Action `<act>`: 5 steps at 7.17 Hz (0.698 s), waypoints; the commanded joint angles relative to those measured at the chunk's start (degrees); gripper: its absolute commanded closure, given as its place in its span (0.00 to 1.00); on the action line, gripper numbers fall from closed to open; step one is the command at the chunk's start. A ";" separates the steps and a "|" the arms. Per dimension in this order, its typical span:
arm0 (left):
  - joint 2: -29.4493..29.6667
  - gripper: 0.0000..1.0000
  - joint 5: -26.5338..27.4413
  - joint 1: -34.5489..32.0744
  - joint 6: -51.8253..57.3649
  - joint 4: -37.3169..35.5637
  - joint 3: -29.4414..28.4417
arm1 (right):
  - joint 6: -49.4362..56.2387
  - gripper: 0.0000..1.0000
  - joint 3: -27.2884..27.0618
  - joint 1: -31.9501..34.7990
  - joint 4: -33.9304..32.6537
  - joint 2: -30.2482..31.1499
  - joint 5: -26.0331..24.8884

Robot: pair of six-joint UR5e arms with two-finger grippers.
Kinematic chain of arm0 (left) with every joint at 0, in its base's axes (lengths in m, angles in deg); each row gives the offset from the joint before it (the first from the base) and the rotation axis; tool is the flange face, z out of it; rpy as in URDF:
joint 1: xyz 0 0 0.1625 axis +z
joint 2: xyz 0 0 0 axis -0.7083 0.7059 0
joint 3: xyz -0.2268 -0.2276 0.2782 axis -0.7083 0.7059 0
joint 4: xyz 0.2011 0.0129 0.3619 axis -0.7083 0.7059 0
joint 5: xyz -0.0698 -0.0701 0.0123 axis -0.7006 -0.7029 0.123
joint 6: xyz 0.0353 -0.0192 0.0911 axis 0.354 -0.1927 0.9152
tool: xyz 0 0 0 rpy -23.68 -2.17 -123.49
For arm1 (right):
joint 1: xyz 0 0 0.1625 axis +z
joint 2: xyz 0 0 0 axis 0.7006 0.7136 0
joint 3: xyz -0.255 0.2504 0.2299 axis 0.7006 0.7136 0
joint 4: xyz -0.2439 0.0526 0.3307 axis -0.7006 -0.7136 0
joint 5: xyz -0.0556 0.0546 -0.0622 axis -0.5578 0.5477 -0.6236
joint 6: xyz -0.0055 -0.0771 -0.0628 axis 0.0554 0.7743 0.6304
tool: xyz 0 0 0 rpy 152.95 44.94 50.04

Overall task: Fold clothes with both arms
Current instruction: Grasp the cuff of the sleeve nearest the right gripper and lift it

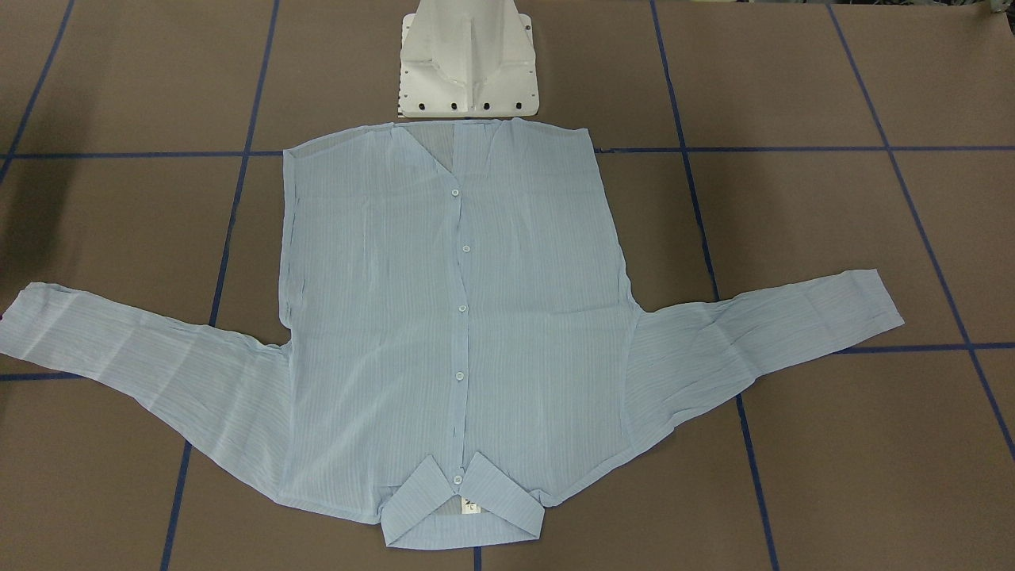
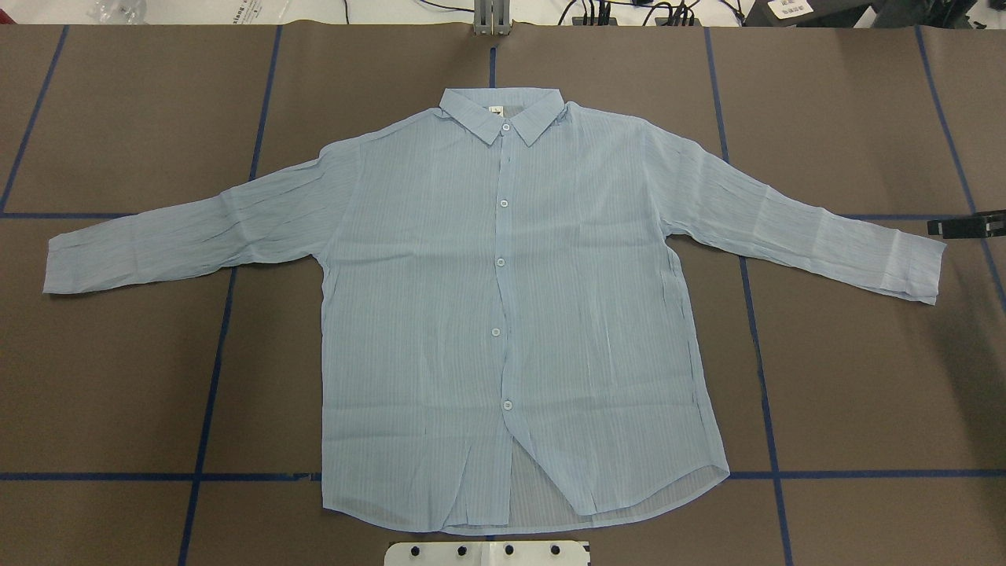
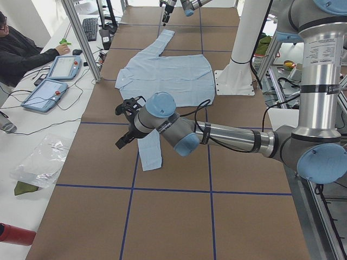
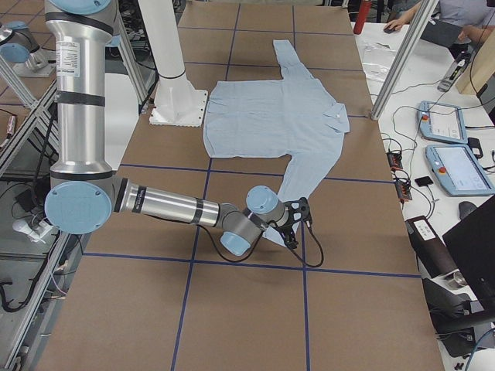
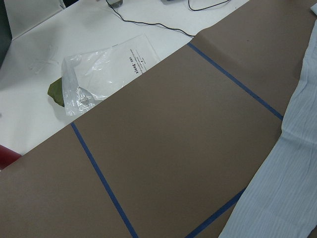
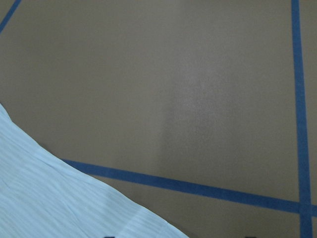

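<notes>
The light blue striped shirt (image 2: pixel 503 299) lies flat and face up on the brown table, buttoned, with both sleeves spread out; it also shows in the front view (image 1: pixel 452 317). Its collar (image 2: pixel 503 110) points away from the robot. My left gripper (image 3: pixel 123 123) hovers over the near sleeve's cuff (image 3: pixel 150 157); I cannot tell whether it is open or shut. My right gripper (image 2: pixel 963 226) is at the top view's right edge, just beyond the other cuff (image 2: pixel 916 271). It holds nothing, and two dark tips far apart at the right wrist view's bottom edge show it open. Sleeve cloth shows in both wrist views (image 5: pixel 290 188) (image 6: pixel 59 203).
The white pedestal base (image 1: pixel 468 71) stands at the shirt's hem. Blue tape lines (image 2: pixel 212 377) grid the brown cover. A plastic bag (image 5: pixel 99 69) lies on the white bench beyond the table edge. An operator (image 3: pixel 21 49) sits by two tablets (image 3: pixel 54 81).
</notes>
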 commanded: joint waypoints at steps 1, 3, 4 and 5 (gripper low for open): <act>-0.12 0.00 0.00 0.00 0.12 0.00 -0.06 | -0.10 0.27 3.61 -1.92 3.45 -0.18 -0.57; -0.21 0.00 0.00 0.00 0.12 0.00 -0.06 | -0.02 0.31 4.41 -2.98 3.55 -0.18 -0.66; -0.38 0.00 0.00 -0.09 0.20 0.00 -0.06 | 0.16 0.34 5.37 -3.07 4.25 -0.10 -0.66; -0.65 0.00 0.00 -0.09 0.21 0.61 -0.15 | 0.25 0.37 5.64 -3.16 4.34 -0.18 -1.18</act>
